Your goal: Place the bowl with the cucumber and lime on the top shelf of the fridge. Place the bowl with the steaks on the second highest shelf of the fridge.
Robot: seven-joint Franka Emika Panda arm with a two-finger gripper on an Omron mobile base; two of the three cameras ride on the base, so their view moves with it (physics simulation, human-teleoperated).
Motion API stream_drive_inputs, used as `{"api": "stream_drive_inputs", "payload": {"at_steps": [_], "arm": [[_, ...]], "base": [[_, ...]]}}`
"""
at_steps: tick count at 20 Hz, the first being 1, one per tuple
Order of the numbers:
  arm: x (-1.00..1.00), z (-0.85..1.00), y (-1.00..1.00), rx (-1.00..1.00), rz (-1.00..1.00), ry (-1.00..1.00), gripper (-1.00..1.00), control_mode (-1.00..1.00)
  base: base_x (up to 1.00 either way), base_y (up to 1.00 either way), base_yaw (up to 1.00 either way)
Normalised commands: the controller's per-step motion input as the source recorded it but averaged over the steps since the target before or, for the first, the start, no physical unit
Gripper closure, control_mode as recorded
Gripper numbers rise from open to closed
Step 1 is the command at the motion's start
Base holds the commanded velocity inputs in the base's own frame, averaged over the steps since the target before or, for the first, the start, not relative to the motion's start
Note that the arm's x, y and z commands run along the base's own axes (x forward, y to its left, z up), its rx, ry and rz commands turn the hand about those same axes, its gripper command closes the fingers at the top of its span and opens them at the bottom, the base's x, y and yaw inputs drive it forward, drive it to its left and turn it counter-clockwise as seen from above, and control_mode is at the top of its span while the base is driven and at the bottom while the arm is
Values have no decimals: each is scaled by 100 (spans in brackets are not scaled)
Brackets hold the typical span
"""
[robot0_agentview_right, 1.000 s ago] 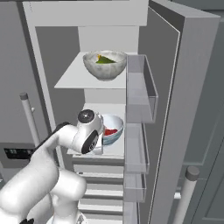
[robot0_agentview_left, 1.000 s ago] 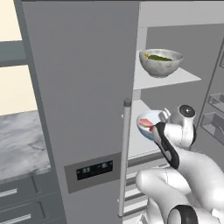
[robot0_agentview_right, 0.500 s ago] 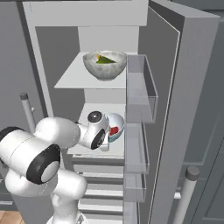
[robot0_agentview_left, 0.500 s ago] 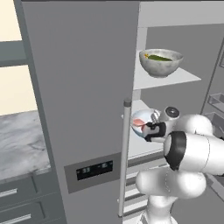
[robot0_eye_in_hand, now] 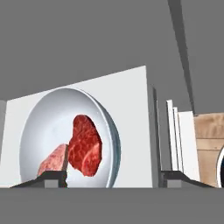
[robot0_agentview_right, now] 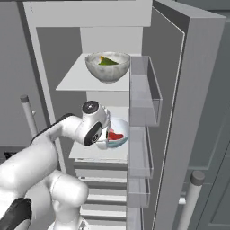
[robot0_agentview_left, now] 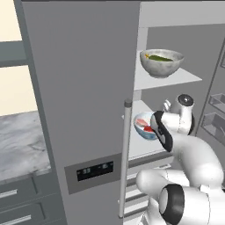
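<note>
The grey stone bowl with cucumber and lime (robot0_agentview_left: 160, 62) (robot0_agentview_right: 108, 66) stands on the fridge's top shelf (robot0_agentview_right: 74, 81). One shelf down, the white-blue bowl with the steaks (robot0_agentview_left: 146, 125) (robot0_agentview_right: 116, 136) (robot0_eye_in_hand: 70, 140) rests on the second shelf (robot0_eye_in_hand: 131, 131), with two red steaks lying in it. My gripper (robot0_eye_in_hand: 111, 179) (robot0_agentview_left: 154, 130) sits open just in front of this bowl. Its fingertips are spread wide; the left one (robot0_eye_in_hand: 52, 177) overlaps the bowl's near rim and the right one (robot0_eye_in_hand: 175, 177) is off to the side. Nothing is held.
The open fridge door (robot0_agentview_right: 179, 117) with its clear bins (robot0_agentview_right: 143, 90) stands close on the right. The shut grey fridge door (robot0_agentview_left: 83, 88) and its handle (robot0_agentview_left: 126, 154) are on the left. Drawers (robot0_agentview_right: 108, 197) lie below the shelves. A marble counter (robot0_agentview_left: 22, 140) is further left.
The arm has swung its elbow around and the hand has backed off a little. The steak bowl has shifted a little on the second shelf.
</note>
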Motion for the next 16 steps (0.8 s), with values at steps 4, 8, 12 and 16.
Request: {"api": "stream_drive_inputs", "payload": {"at_steps": [4, 8, 12, 16], "arm": [[-100, 100, -5, 0, -6, -18, -100, -100], [-100, 82, 0, 0, -1, -18, -100, -100], [-100, 65, 4, -4, 0, -12, -100, -100], [-100, 66, 28, -16, 4, -5, -100, -100]], "base": [[0, 0, 0], [0, 0, 0], [0, 0, 0], [0, 0, 0]]}}
